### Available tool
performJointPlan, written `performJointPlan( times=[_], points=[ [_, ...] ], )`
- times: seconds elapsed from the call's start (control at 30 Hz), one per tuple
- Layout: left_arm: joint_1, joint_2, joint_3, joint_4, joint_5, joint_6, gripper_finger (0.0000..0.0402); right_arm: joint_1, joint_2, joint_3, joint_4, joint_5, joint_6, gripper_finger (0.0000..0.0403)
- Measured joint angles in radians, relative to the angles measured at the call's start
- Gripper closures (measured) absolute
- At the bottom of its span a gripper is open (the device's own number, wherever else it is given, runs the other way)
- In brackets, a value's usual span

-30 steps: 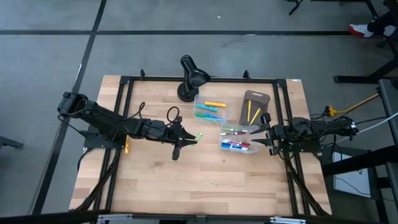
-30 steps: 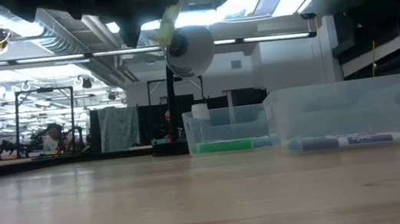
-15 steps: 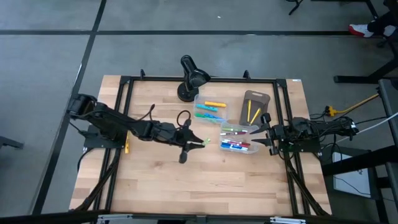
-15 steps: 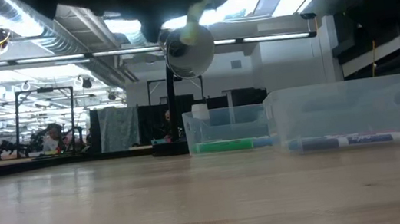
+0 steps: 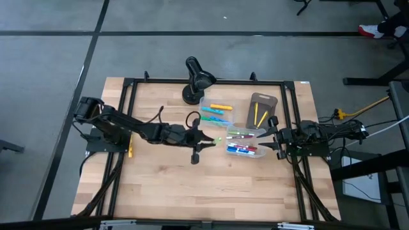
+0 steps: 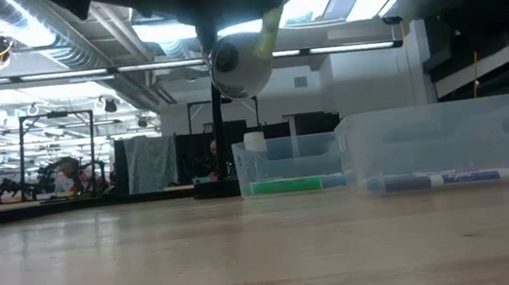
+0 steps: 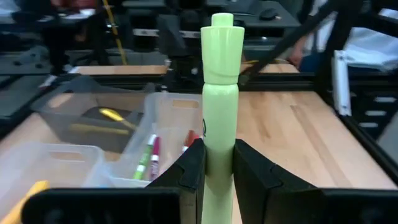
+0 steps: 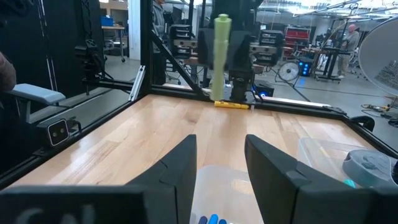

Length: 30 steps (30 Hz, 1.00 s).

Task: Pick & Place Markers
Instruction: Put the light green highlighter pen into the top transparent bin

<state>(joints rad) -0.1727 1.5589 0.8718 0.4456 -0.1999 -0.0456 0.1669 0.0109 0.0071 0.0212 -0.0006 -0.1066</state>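
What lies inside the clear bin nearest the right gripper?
In the bin by the right gripper lie several markers: green and pink ones, then blue and red. Any beneath them are hidden.

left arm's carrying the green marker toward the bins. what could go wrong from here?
1. The left hand pinches the light green marker around its middle, both ends standing free, so it could tilt or slip on release.
2. The near clear bin already holds several markers; a drop at its rim may bounce out.
3. The right hand waits open at that bin's far side, so the arms could crowd each other.
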Motion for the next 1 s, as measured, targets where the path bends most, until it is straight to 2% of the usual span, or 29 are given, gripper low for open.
performJointPlan(
  times=[0.4,0.73,0.87,1.0],
  points=[
    [0.133,0.0,0.0,0.0,-0.009,0.031,0.0349,0.0,0.0,0.0,0.0,0.0,0.0,0.0267],
    [0.26,0.0,0.0,0.0,-0.018,0.169,0.0349,0.0,0.0,0.0,0.0,0.0,0.0,0.0267],
    [0.286,-0.001,0.0,-0.001,-0.016,0.24,0.0349,0.0,0.0,0.0,0.0,0.0,0.0,0.0267],
    [0.305,-0.001,0.0,-0.001,-0.015,0.249,0.0349,0.0,0.0,0.0,0.0,0.0,0.0,0.0267]
  ],
)
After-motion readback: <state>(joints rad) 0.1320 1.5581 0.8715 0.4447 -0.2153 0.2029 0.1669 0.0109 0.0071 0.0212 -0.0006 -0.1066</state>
